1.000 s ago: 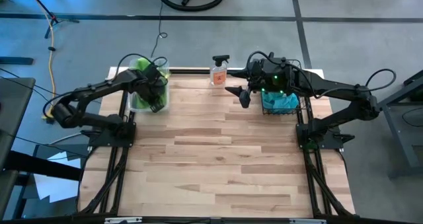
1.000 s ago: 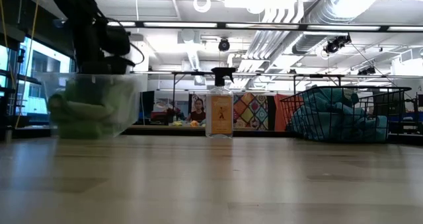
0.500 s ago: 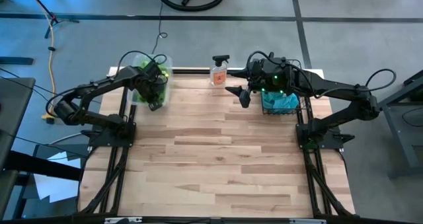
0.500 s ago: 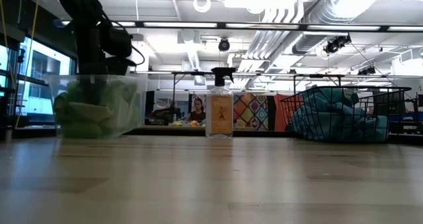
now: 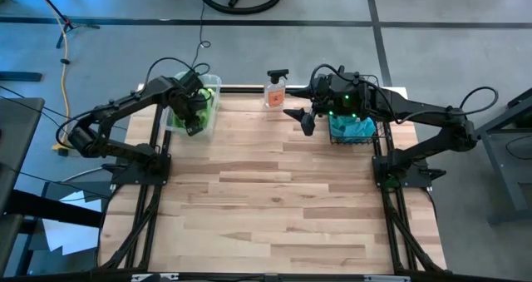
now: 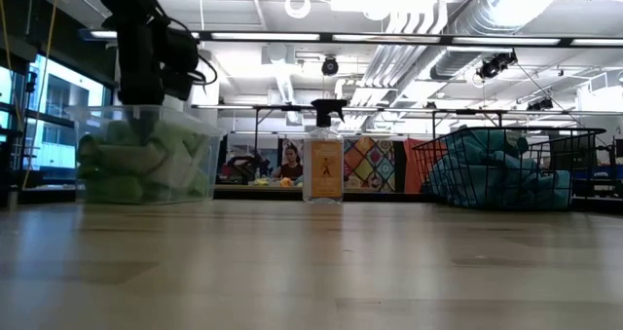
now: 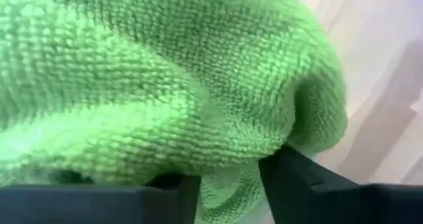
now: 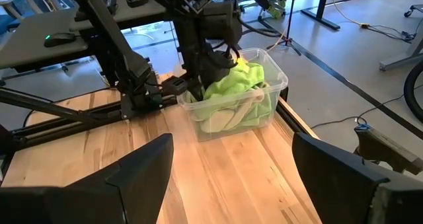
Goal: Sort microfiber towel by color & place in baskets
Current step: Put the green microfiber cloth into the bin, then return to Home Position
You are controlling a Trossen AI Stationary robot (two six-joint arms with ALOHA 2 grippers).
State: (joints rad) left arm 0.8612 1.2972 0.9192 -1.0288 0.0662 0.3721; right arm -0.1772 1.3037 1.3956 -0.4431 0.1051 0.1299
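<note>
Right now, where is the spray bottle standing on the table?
In the high view the spray bottle stands at the table's far edge, near its middle, between the clear tub of green towels on the left and the wire basket on the right.

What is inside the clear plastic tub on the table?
Lime green fuzzy towels fill the clear plastic tub; the left end effector reaches in. Towels underneath and the tub floor are covered.

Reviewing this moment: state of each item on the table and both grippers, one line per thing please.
clear plastic tub: upright at the table's far left, full of green towels.
green towels: piled in the tub.
black wire basket: upright at far right, holding blue towels.
blue towels: heaped in the basket.
spray bottle: upright, between the containers.
left gripper: in the tub, jaws parted around green towel.
right gripper: open, empty, beside the basket.
</note>
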